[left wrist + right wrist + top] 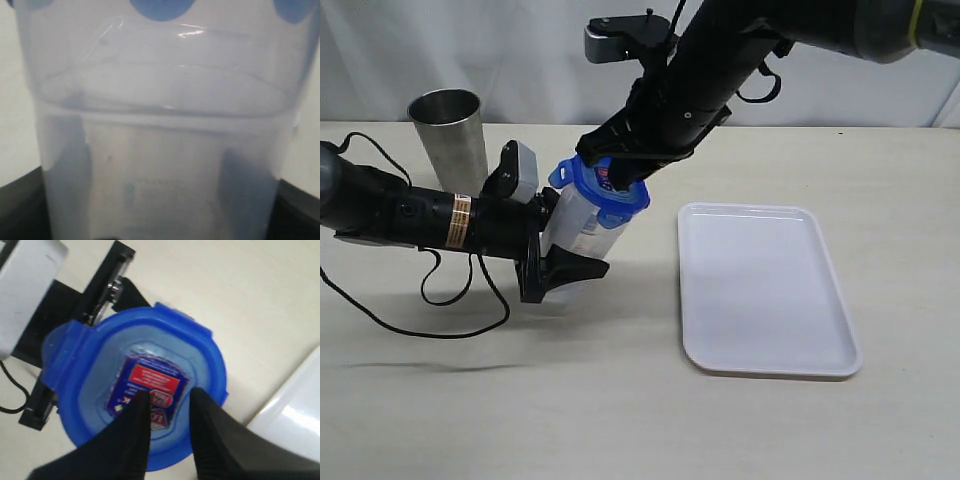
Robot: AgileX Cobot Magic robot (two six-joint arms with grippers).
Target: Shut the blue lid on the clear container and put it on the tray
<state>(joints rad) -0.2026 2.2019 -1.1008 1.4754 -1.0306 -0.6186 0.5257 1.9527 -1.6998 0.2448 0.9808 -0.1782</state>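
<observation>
- Bright, even light; soft shadows fall on the tabletop (pixel 620 420) toward its near edge.
- In the left wrist view the clear container (pixel 160 150) looks hazy and out of focus.
- Glare streaks the tray (pixel 290 415) rim.

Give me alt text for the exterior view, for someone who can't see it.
The left end effector grips the clear container, tilted, while the right end effector reaches down onto the blue lid capping it. The tray lies to the right in view, and a steel cup stands behind the left arm.
</observation>
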